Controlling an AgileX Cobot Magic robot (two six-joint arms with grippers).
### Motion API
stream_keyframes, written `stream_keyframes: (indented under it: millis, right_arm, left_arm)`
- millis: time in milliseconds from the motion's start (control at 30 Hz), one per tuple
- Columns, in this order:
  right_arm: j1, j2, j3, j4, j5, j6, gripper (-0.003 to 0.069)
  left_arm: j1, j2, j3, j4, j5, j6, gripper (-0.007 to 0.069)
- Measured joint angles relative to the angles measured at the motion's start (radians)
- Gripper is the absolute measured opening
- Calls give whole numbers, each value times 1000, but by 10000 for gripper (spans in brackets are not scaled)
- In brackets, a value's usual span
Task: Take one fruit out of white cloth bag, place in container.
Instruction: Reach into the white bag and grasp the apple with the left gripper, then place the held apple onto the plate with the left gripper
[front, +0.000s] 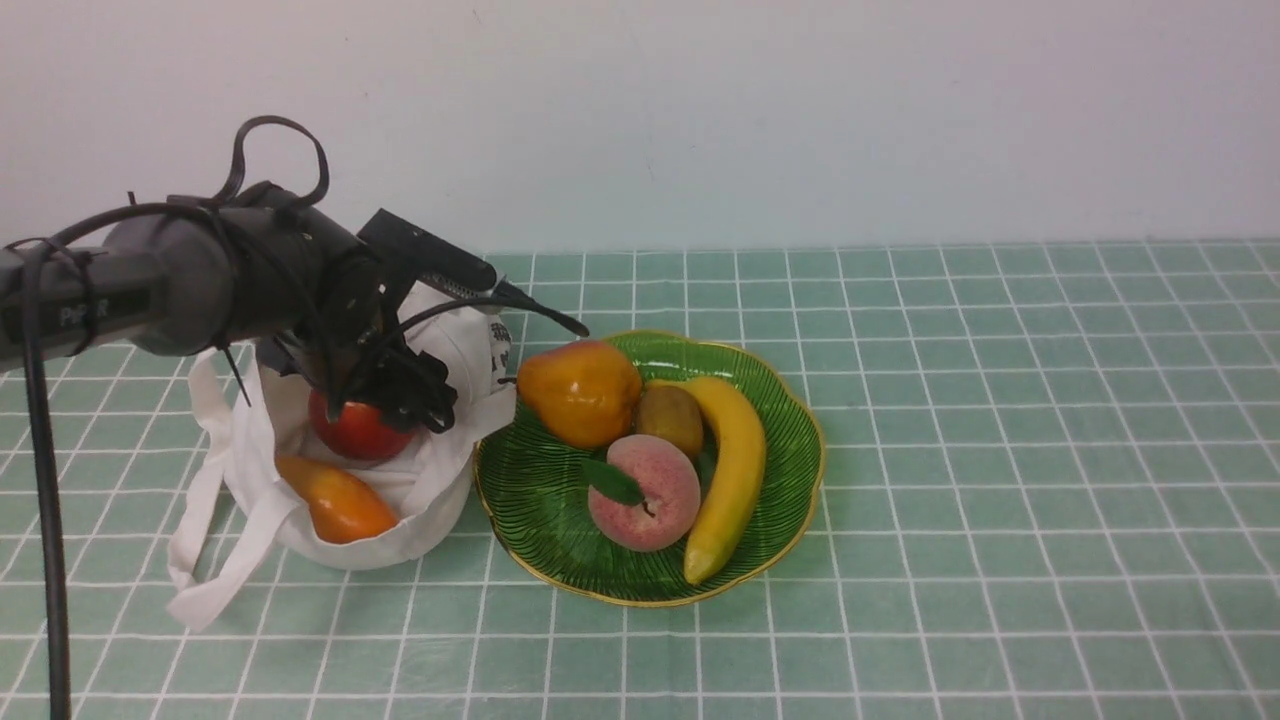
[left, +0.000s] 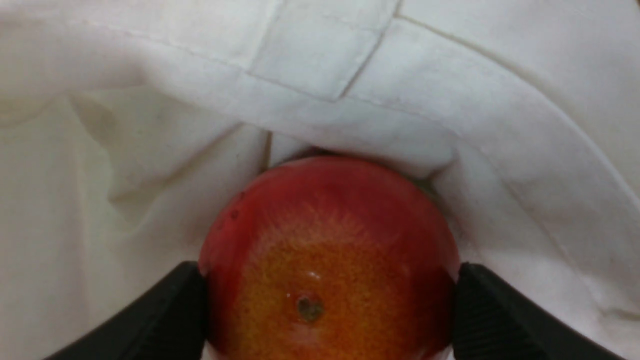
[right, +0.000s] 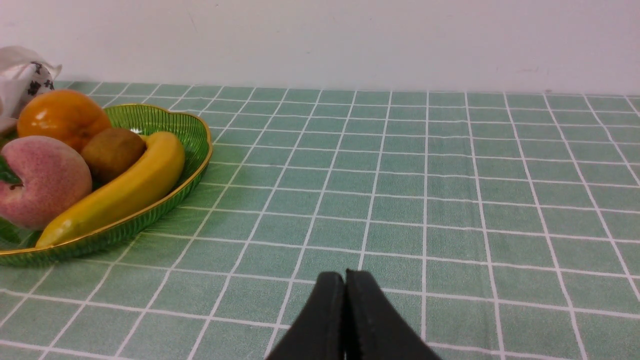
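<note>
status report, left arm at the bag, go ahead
Left gripper shut on round red apple in white cloth bag mouth. Right gripper shut, empty. Cloth folds crowd apple; green glass plate part bare.

Landmark: green plate.
- Left of it: white bag slumps against the rim. Its cloth folds crowd the apple, and the left gripper has a finger touching each side.
- On it: pear-shaped fruit, kiwi, peach and banana fill the middle. Bare glass front-left, back and right.
- Right of it and in front: open tablecloth.
</note>
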Motion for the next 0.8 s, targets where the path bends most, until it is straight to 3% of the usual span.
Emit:
stream_keyframes:
  millis: [233,500,733,800]
  right_arm:
    - [0,0,0,0,0,0,-15]
    - [0,0,0,0,0,0,-15]
    - [0,0,0,0,0,0,-15]
    - [0,0,0,0,0,0,-15]
  left_arm:
    - [-1,-35,1,-10,129,-41,569]
    - [-1,-221,9,-127,189,-48,569]
    - [-1,-386,9,-377,243,-8,569]
    - [-1,-416,9,-498,259,56,568]
